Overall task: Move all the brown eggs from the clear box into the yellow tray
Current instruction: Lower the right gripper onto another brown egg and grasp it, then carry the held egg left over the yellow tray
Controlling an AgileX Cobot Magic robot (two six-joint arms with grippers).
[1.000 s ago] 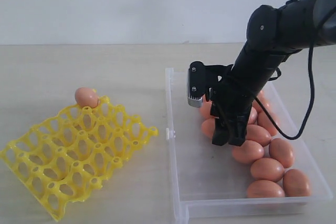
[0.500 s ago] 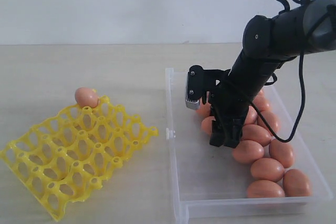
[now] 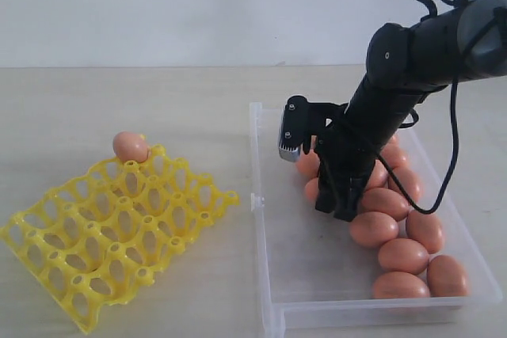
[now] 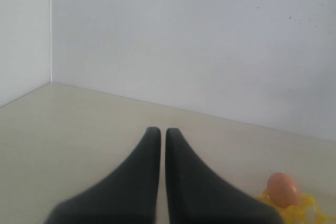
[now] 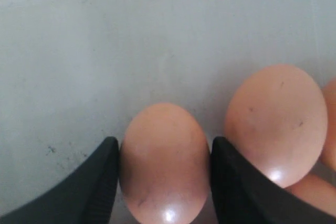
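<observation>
At the right of a pale table, smooth, glossy brown eggs are clustered along the right-hand wall of the clear box, from near corner to far end. At the left, a single egg is seated at the yellow tray's far corner. Only in the right wrist view are the right fingers seen clamped on one brown egg, with the smudged box floor behind. The left fingers, drawn together, are shown only in the left wrist view.
</observation>
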